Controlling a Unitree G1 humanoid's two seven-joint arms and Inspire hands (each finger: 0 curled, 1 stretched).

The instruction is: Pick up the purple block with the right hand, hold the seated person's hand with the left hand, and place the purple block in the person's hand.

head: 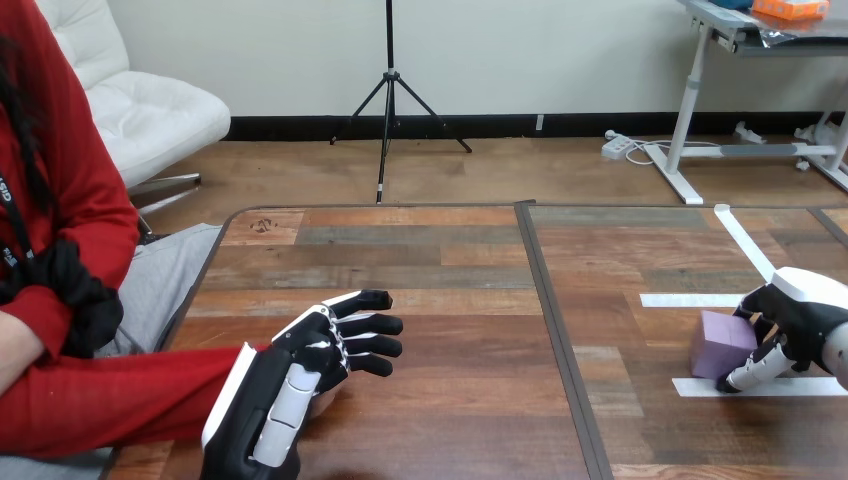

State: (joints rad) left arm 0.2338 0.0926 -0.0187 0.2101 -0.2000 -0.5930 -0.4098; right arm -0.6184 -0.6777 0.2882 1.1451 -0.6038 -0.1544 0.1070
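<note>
Tabletop (420, 330) at your right carries the purple block (718, 345), resting beside the white tape marks (690, 299). Your right hand (795, 325) is clasped on it, fingers on its far side and thumb on its near side, so a lift looks ready. Your left hand (300, 385) lies over the person's hand (322, 403), at the end of the red sleeve (120, 400). Its fingers are stretched out, not curled round. I judge that hold not yet made, so nothing steadies the receiving palm.
</note>
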